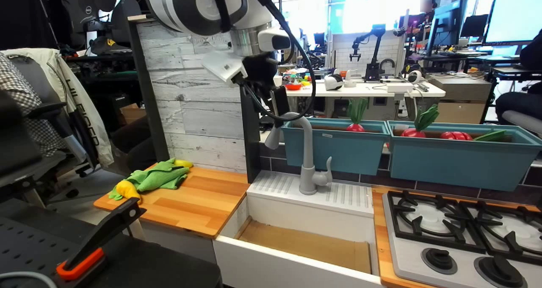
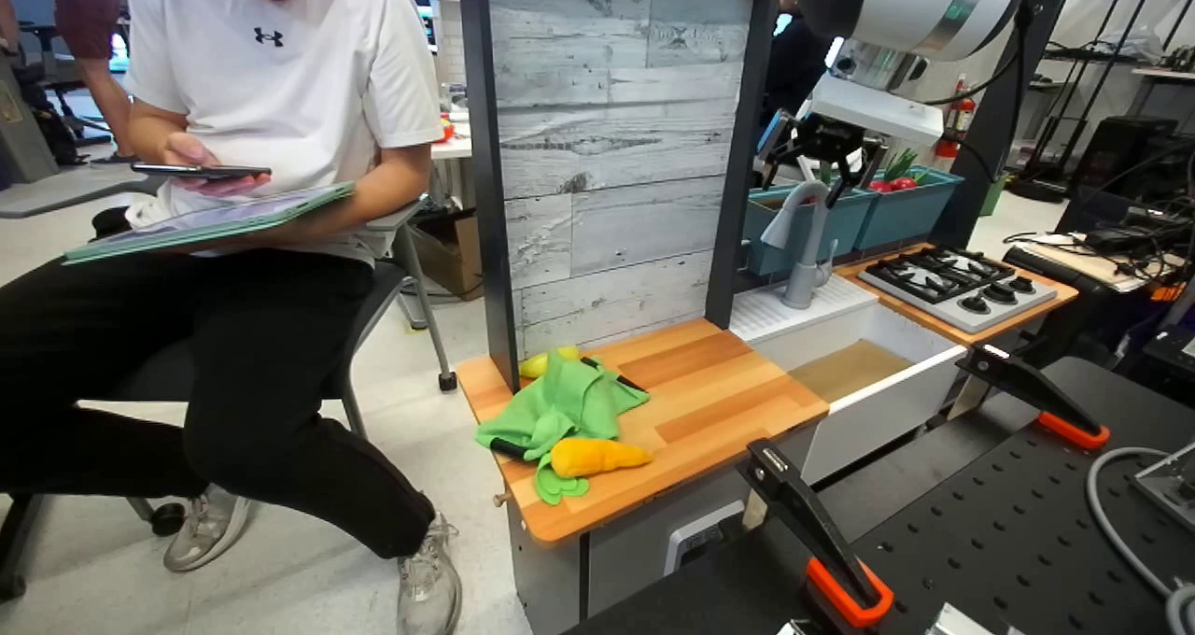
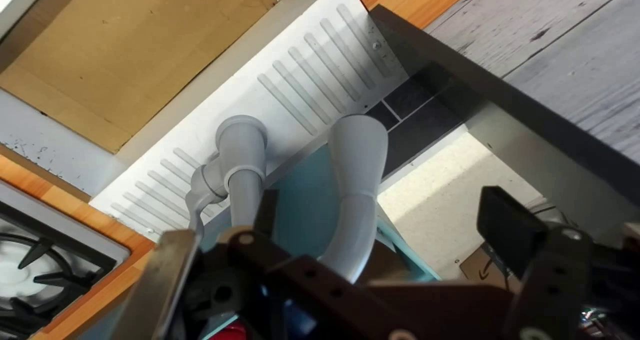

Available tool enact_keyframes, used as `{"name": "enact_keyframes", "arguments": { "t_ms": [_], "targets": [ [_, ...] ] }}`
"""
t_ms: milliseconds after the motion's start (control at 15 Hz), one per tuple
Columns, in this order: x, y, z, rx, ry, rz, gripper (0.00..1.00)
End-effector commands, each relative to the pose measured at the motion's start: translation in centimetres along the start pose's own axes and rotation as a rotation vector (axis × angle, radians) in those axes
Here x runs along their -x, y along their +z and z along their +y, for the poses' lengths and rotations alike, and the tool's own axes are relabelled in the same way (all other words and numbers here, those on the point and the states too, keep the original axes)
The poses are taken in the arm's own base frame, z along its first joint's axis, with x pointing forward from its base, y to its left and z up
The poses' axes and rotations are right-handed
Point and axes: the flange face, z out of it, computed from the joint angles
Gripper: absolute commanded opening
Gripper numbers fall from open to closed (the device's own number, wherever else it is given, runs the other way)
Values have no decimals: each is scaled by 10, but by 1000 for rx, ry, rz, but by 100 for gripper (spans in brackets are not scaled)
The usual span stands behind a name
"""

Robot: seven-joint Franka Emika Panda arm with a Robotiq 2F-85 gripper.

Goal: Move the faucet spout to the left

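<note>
1. Well left of the white sink [image 1: 275, 269], in an exterior view, we see a seated person [image 2: 261, 271] in a white T-shirt [image 2: 289, 75].
2. Just left of the sink we find the butcher-block counter [image 1: 207, 207], bearing a crumpled green cloth [image 1: 161, 178] and a yellow-orange toy carrot [image 2: 597, 456]; the weathered-plank panel [image 1: 199, 106] rises upright left of the sink's back edge.
3. At the sink's back, the grey faucet spout [image 1: 308, 135] arches leftward from its upright post [image 1: 308, 178], which stands on the sink's ribbed ledge [image 1: 271, 182]; we see its outlet [image 1: 273, 140] facing down at the left half of the sink's back.
4. Above the sink's back, we see the black Robotiq gripper [image 3: 380, 205] hanging at a slant, its fingers [image 3: 507, 222] wide apart and holding nothing. In the wrist view the spout runs between them; whether either one touches it, we cannot tell.
5. Behind the sink and on past its right side, we see two teal planters [image 1: 351, 152] with red, green-topped toy radishes [image 1: 355, 128].
6. Just right of the sink we have the gas cooktop [image 1: 406, 260], with black grates [image 1: 440, 242] and knobs [image 1: 439, 259].
</note>
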Motion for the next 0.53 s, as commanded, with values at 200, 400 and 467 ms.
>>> {"name": "enact_keyframes", "arguments": {
  "t_ms": [200,400,467],
  "targets": [
    [14,-26,2,-41,-23,14,100],
    [14,-22,2,-39,-22,10,100],
    [15,-21,2,-39,-23,8,100]
  ]
}}
